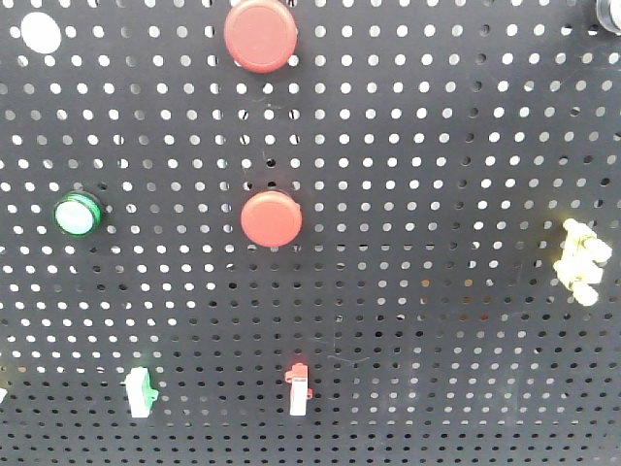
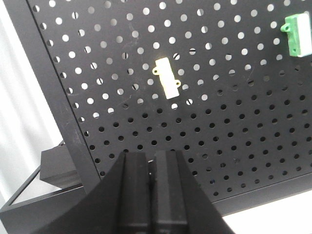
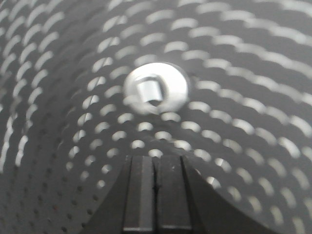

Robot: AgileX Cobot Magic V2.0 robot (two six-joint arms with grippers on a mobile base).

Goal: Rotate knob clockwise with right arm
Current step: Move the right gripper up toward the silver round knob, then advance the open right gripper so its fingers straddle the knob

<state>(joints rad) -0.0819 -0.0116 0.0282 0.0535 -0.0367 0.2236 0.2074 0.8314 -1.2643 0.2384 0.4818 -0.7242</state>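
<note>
Right gripper [image 3: 156,163] jaws pressed together | silver knob [image 3: 155,90] on black pegboard [image 3: 243,58] just ahead of fingertips, untouched, view blurred | left gripper [image 2: 152,158] likewise closed, facing pegboard

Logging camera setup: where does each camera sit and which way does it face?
Front view: faces the pegboard head-on; no robot visible.
Left wrist: behind the shut left gripper, facing the board's lower corner.
Right wrist: behind the shut right gripper, facing the silver knob, blurred.
Shared: likely the green switch, front and left wrist.
</note>
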